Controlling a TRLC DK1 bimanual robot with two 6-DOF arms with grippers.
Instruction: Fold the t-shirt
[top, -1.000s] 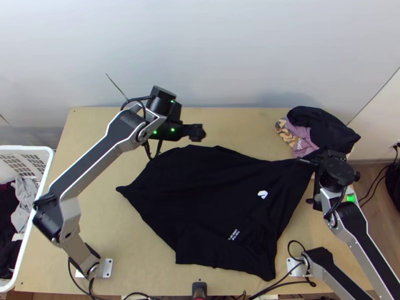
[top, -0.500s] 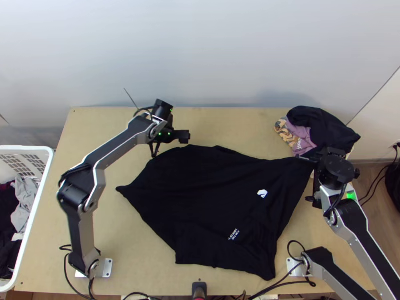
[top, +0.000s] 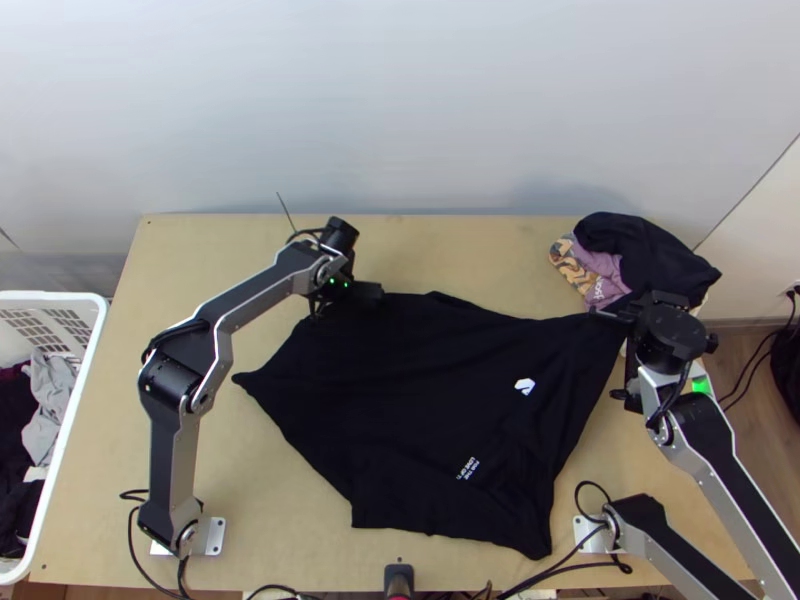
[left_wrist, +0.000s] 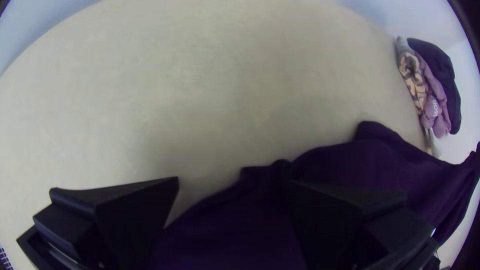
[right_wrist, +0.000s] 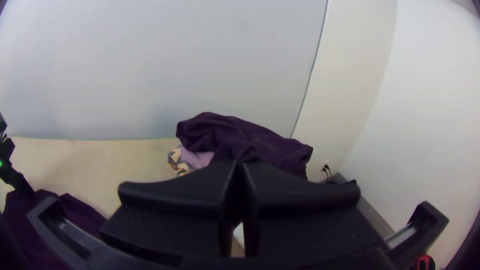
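The black t-shirt (top: 420, 400) lies spread on the table in the top view, its far right corner drawn up to my right gripper (top: 630, 318). My left gripper (top: 345, 300) is at the shirt's far left edge. In the left wrist view, the left gripper (left_wrist: 232, 182) stands open, one finger over bare table and the other over the shirt (left_wrist: 350, 167); whether it touches the cloth I cannot tell. The right wrist view has the right gripper (right_wrist: 240, 167) with its fingers together, shut on the shirt's corner, while more of the shirt (right_wrist: 82, 212) slopes down to one side.
A pile of clothes, black, purple and patterned (top: 650, 255), sits at the table's far right corner, just beyond the right gripper. Left of the table stands a white basket (top: 85, 345) holding garments. Bare tabletop (top: 220, 290) runs along the left and far sides.
My left gripper has come down toward the near side and slightly to the left, from beyond the shirt's far edge to right at it. The right gripper and the shirt have hardly moved.
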